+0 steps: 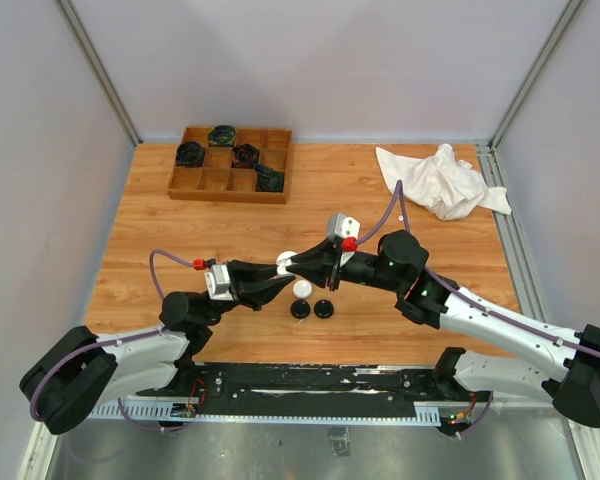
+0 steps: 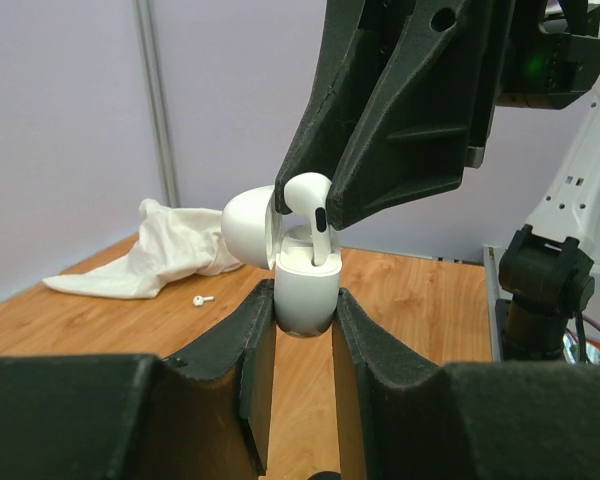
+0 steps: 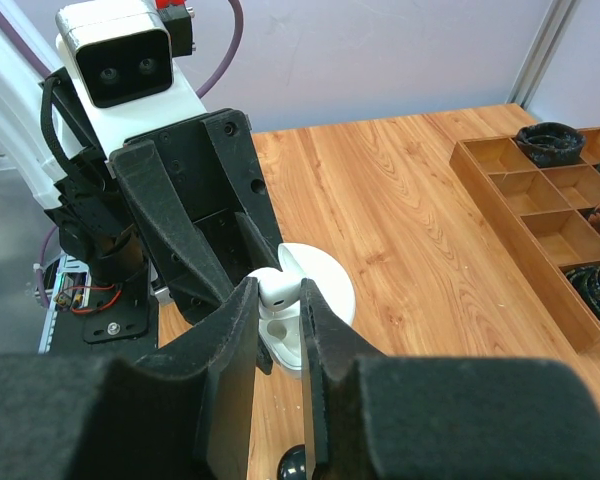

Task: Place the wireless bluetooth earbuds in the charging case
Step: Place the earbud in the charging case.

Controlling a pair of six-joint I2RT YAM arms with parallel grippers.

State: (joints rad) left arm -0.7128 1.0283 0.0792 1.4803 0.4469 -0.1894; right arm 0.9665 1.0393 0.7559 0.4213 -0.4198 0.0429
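Observation:
My left gripper (image 2: 305, 305) is shut on a white charging case (image 2: 305, 290) and holds it upright above the table, with its lid (image 2: 248, 225) swung open. My right gripper (image 3: 278, 297) is shut on a white stemmed earbud (image 3: 280, 288). The earbud (image 2: 312, 205) has its stem going down into the case's open top. In the top view the two grippers (image 1: 278, 272) (image 1: 302, 263) meet over the middle of the table. A second white earbud (image 2: 198, 299) lies loose on the wood near the cloth.
A white puck (image 1: 302, 289) and two black pucks (image 1: 300, 310) (image 1: 324, 308) lie under the grippers. A wooden tray (image 1: 205, 180) with dark soft bundles stands at the back left. A crumpled white cloth (image 1: 442, 180) lies at the back right.

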